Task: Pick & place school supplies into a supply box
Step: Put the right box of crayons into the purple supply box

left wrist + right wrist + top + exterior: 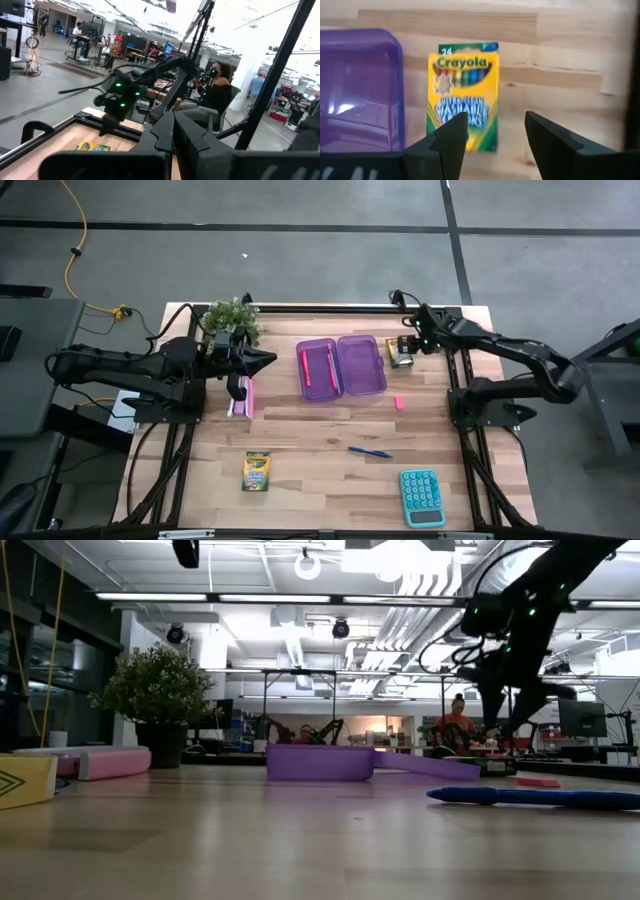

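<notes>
Yellow crayon box point(463, 95) lies under the spread right tool point(496, 131).

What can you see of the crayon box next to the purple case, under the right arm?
The crayon box is a small yellow and green printed cardboard carton, closed, lying flat and face up on the wood table. It sits just off the right side of the supply box, close to its edge with a thin strip of table showing between them. The right gripper hangs directly above it, fingers spread apart and not gripping. Nothing rests on it.
</notes>
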Motion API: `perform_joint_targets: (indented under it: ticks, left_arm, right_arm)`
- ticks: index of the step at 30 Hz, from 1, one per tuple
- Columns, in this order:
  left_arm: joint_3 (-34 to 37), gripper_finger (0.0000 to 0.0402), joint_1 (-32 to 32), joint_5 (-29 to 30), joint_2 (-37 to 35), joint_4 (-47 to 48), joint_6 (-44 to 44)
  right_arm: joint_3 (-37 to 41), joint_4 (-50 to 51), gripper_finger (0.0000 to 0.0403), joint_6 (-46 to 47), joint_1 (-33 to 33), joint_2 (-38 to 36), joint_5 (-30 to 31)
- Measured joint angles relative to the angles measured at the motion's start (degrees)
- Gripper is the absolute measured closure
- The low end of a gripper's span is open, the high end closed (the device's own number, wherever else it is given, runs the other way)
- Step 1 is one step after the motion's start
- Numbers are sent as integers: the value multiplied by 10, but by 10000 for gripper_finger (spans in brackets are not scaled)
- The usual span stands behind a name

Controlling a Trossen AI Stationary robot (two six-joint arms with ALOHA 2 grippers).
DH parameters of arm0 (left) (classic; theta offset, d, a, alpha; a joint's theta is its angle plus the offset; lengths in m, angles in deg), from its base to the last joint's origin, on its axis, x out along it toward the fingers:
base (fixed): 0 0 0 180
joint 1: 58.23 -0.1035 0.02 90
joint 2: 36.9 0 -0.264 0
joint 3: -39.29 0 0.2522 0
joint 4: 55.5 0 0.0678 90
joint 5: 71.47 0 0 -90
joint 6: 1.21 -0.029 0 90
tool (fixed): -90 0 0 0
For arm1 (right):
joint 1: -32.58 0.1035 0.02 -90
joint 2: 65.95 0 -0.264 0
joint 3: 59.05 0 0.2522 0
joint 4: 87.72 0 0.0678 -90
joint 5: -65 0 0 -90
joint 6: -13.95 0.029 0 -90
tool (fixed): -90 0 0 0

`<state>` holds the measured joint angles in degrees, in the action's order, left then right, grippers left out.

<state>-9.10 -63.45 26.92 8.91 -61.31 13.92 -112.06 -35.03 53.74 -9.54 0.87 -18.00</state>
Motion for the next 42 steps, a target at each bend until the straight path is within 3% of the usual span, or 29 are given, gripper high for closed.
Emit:
perform_joint_targets:
  ticks: [5,11,22,26,33,42]
  left_arm:
    - [0,401,0,-2,0,0,12]
    - [0,401,0,-2,0,0,26]
    - [0,401,0,-2,0,0,28]
    - [0,401,0,-2,0,0,28]
    - [0,401,0,-2,0,0,27]
    - [0,401,0,-1,0,0,28]
  right_arm:
    - [0,-53,227,-47,-50,75,-64]
    - [-1,-61,238,-85,-84,140,-80]
    - [-1,-105,247,-128,-93,160,-136]
    - [-1,-105,281,-143,-93,160,-133]
    - [-1,-103,389,-165,-93,159,-134]
    - [1,-77,400,-189,-93,128,-135]
